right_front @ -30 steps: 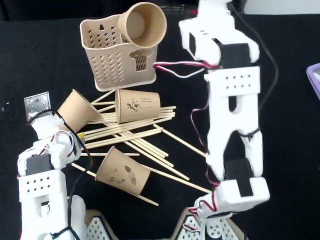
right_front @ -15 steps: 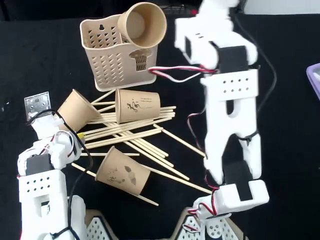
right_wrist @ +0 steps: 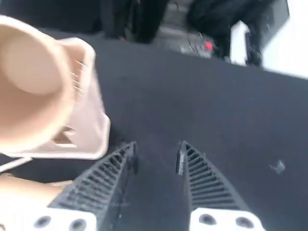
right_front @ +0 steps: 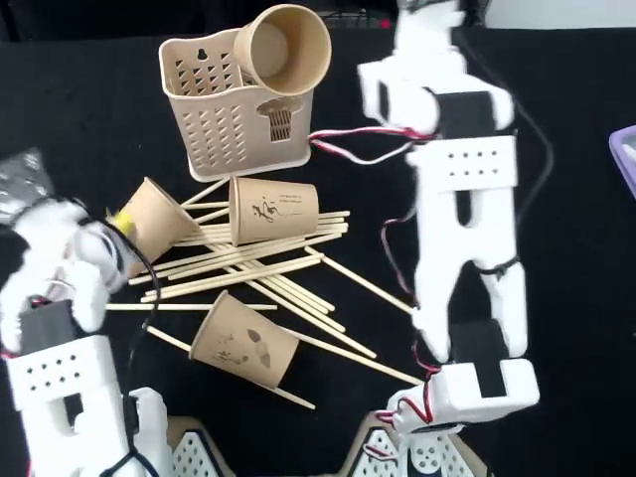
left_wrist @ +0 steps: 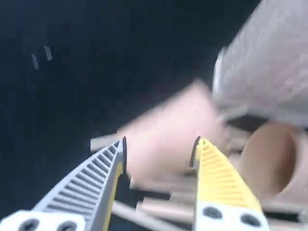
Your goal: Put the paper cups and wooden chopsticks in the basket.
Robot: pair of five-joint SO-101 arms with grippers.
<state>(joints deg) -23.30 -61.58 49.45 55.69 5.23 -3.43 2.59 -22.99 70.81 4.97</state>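
Observation:
The beige slotted basket (right_front: 234,114) stands at the back with one paper cup (right_front: 286,48) lying tilted in its top. Three more paper cups lie on the black table: one at the left (right_front: 159,221), one in the middle (right_front: 274,210), one nearer the front (right_front: 244,341). Wooden chopsticks (right_front: 260,270) are scattered under and between them. My left gripper (left_wrist: 159,147) is open, its fingers above the left cup (left_wrist: 166,132). My right gripper (right_wrist: 156,155) is open and holds nothing, over bare table beside the basket (right_wrist: 84,127).
The right arm (right_front: 465,199) stretches along the table's right side, its red and white cables hanging near the basket's corner. A purple object (right_front: 624,149) sits at the far right edge. The left arm's body (right_front: 60,388) fills the front left corner.
My left arm has swung left and forward, bringing its gripper up above the left cup. The right arm has shifted slightly. Cups and chopsticks lie as before.

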